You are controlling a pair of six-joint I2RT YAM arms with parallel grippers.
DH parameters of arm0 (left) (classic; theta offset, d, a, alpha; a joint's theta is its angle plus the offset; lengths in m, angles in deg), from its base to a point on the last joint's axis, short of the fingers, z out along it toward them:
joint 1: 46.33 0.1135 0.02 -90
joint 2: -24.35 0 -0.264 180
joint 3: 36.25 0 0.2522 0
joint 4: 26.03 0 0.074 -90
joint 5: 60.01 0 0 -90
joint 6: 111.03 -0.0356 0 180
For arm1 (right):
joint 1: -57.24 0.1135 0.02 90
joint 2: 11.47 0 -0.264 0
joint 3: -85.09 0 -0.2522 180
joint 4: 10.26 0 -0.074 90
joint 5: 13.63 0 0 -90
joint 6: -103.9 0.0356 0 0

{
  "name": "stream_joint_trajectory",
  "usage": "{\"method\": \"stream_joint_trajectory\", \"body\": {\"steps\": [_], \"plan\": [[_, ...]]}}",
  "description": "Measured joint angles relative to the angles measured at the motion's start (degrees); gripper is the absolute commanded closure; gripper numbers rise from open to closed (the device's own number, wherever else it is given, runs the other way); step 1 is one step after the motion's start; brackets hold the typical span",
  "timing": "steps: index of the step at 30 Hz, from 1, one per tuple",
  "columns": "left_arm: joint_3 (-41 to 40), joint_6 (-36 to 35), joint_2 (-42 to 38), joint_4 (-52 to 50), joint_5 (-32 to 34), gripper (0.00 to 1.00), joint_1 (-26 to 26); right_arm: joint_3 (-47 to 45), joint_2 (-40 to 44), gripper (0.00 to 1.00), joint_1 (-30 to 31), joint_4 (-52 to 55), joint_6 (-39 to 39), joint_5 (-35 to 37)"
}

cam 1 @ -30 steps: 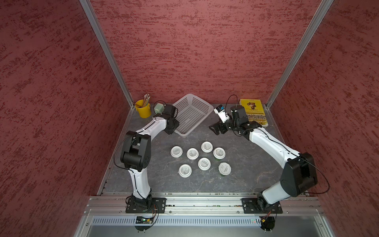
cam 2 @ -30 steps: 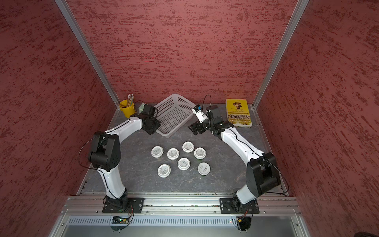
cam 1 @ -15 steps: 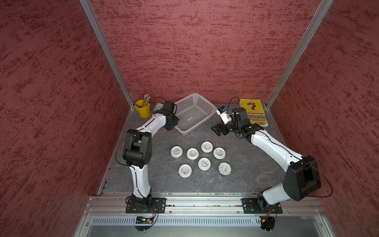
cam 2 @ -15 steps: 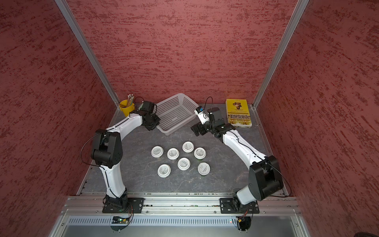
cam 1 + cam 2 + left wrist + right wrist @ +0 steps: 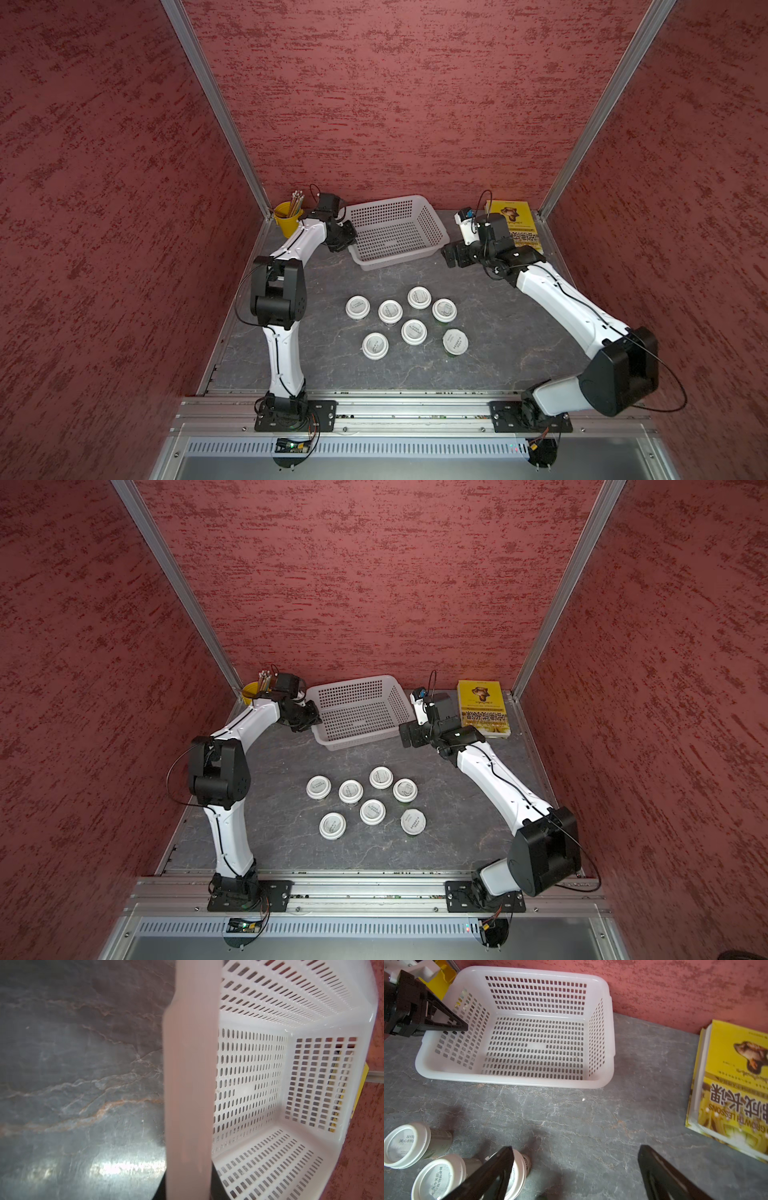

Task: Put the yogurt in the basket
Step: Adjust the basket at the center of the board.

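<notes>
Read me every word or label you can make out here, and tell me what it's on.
"GROWTH LESSONS": on the yellow book, upside down in the right wrist view; its big Chinese title is partly cut off.
"从今天起 关心食物和身体": on a yogurt lid, right wrist view.
Other yogurt lids in both top views: print too small to read.
No text on the basket.

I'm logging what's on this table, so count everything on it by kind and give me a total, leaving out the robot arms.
yogurt cups: 7
basket: 1
pencil bucket: 1
book: 1
Total: 10
</notes>
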Motion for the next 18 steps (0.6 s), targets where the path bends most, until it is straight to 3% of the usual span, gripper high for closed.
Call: {"method": "stream_joint_trajectory", "body": {"steps": [7, 18], "plan": [[1.14, -7.13, 3.82, -0.35, -6.16, 1.0, 0.94, -8.59, 8.76, 0.02, 0.0, 0.02, 2.1, -5.46], [9.44, -15.78, 7.56, -5.46, -7.56, 1.0, 1.44, -16.65, 18.05, 0.02, 0.0, -1.14, -1.62, -9.03]]}}
